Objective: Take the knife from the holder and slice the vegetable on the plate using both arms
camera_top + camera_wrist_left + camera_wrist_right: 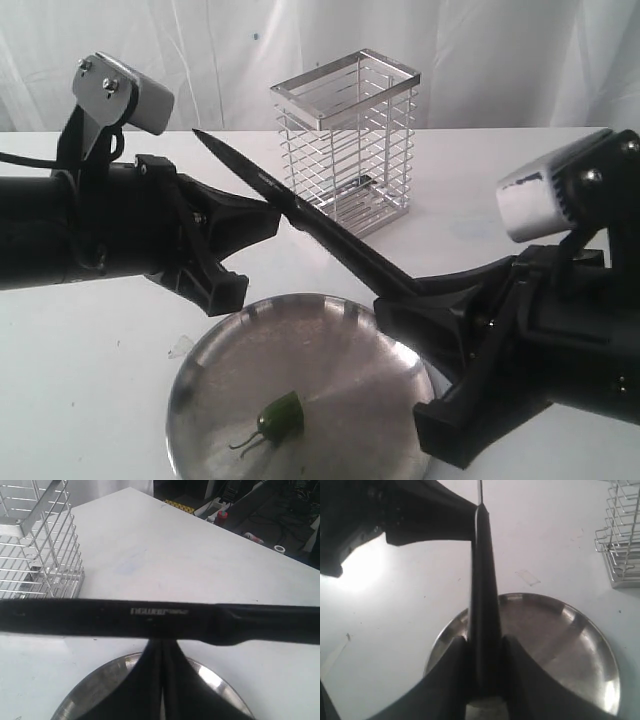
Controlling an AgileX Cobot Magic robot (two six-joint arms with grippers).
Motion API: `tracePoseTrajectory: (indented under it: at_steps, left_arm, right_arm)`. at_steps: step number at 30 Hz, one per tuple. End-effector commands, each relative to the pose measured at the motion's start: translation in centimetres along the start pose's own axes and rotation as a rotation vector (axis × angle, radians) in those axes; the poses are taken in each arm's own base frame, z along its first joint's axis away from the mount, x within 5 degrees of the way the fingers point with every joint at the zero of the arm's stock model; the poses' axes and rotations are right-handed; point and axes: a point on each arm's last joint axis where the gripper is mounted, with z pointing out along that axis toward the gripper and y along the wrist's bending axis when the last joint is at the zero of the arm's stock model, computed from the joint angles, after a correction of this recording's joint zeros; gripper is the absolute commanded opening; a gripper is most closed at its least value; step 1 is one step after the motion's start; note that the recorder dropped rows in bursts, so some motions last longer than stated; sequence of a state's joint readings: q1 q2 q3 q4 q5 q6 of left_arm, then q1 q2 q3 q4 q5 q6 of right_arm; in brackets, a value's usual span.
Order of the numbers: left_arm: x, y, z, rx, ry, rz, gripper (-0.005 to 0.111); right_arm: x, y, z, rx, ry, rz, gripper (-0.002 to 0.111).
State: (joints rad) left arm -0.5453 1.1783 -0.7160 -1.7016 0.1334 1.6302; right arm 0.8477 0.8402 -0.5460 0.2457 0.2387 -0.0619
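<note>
Only the right hand grips the knife (300,215) above the desk (80,380): the left hand (272,212) is shut and empty beside the blade, and the right hand (405,295) is closed on the handle. The knife slants over the plate (340,350), where the pepper (280,416) lies whole, with the holder (345,140) behind it.

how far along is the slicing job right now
Done: the knife is out of the holder. In hand: only the right claw grips it above the plate, the left claw shut and empty beside the blade, the right claw on the handle. Left: the vegetable lies whole, uncut.
</note>
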Motion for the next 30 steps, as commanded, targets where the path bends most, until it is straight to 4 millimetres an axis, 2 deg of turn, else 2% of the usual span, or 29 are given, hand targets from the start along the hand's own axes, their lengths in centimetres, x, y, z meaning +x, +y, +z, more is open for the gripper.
tracePoseTrajectory:
  at_steps: [1,6,11,15,19,22,24,26,27,29,30]
  left_arm:
    - [0.1,-0.3,-0.1,0.022,-0.004,-0.008,0.004]
    - [0.1,-0.3,-0.1,0.022,-0.003,-0.006,0.004]
    - [0.1,-0.3,-0.1,0.022,-0.003,-0.006,0.004]
    - [0.1,-0.4,-0.1,0.026,-0.004,-0.009,0.004]
    - [0.0,-1.2,-0.1,0.124,-0.014,0.008,0.004]
    - [0.1,-2.3,-0.3,0.237,-0.007,0.06,0.005]
    - [0.5,-2.3,-0.3,0.241,0.036,0.093,0.014]
    - [0.9,-1.8,-0.3,0.196,0.072,0.14,0.035]
    - [1.0,-1.6,-0.2,0.173,0.083,0.165,0.052]
    - [1.0,-1.5,-0.2,0.162,0.086,0.172,0.071]
    - [1.1,-1.5,-0.2,0.159,0.089,0.181,0.074]
  right_arm:
    - [0.3,-0.8,-0.1,0.062,0.041,-0.004,0.0]
    - [1.1,-1.6,-0.9,0.153,0.129,0.023,0.0]
    - [1.2,-1.6,-1.7,0.159,0.122,0.029,0.0]
    - [1.8,-1.6,-1.4,0.152,0.114,0.035,0.0]
    - [2.2,-1.6,-1.0,0.129,0.05,0.052,0.0]
    - [1.6,-1.5,-1.0,0.109,-0.017,0.048,0.0]
    - [0.4,-1.2,-1.2,0.094,-0.085,0.027,0.0]
    - [-0.4,-1.1,-1.4,0.096,-0.096,0.016,0.0]
    - [-0.6,-1.1,-1.5,0.098,-0.095,-0.012,0.0]
    - [-0.9,-1.0,-1.7,0.1,-0.097,-0.032,0.0]
    - [-1.1,-1.0,-1.7,0.1,-0.1,-0.036,0.0]
